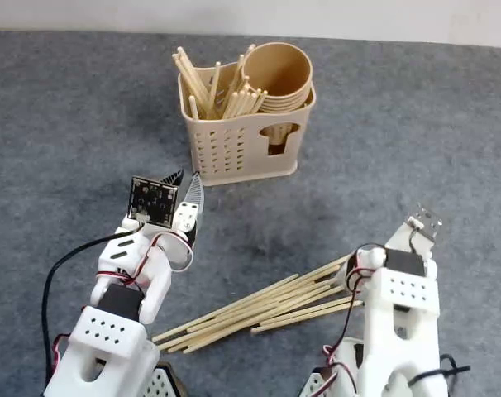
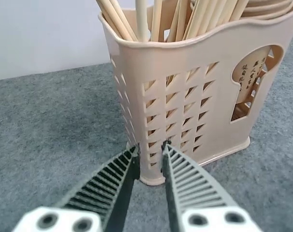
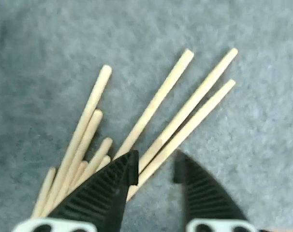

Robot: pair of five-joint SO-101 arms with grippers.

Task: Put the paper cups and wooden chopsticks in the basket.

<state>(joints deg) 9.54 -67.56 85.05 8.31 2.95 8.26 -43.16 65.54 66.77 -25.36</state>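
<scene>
Basket part-filled, with a bundle of chopsticks lying on the table.

The beige plastic basket [image 1: 234,153] stands upright at the far middle of the grey table [image 1: 416,124], its walls pierced with rows of small holes and a keyhole-shaped cutout in front. A nested stack of tan paper cups [image 1: 279,70], mouths up, fills its right compartment as the high view shows it. The other compartment holds the standing chopsticks [image 1: 213,83], pale wood, leaning and fanned above the rim. The loose chopsticks [image 1: 267,310] lie flat nearer the front, well apart from the basket, in a rough slanting bundle whose ends spread slightly.
</scene>
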